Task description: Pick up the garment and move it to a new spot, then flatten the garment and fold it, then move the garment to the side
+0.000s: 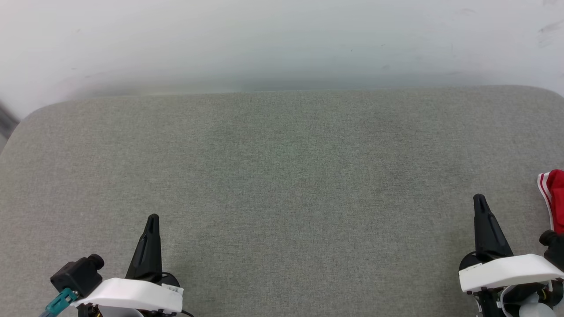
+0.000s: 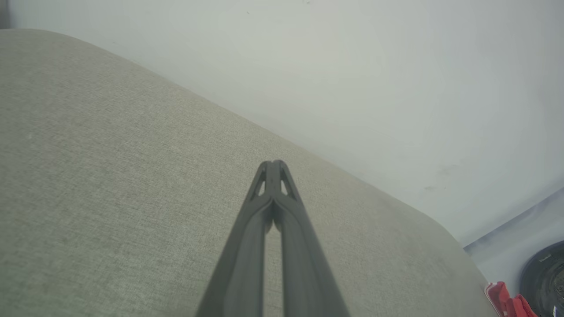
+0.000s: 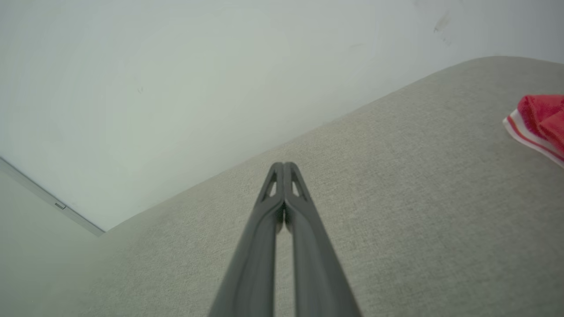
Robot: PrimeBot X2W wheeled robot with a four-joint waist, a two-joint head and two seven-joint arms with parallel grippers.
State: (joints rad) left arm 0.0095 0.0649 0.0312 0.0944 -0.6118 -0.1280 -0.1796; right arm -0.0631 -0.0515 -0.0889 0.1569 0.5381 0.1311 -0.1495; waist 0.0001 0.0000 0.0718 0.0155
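The garment point(image 1: 554, 198) is red cloth with red-white striped trim, and a small part of it pokes in at the head view's right edge. It also lies at the right edge of the right wrist view point(image 3: 541, 119) and at the bottom right corner of the left wrist view point(image 2: 506, 301). My right gripper point(image 1: 480, 200) stands shut and empty just left of the garment, apart from it. My left gripper point(image 1: 153, 219) is shut and empty at the lower left, far from the garment. Both sets of fingertips point(image 2: 273, 166) point(image 3: 283, 167) are pressed together above the grey fabric.
A grey fabric-covered surface point(image 1: 282, 185) with rounded corners spreads before me, backed by a pale wall point(image 1: 282, 39). A dark round object point(image 2: 546, 277) sits beyond the surface's corner in the left wrist view.
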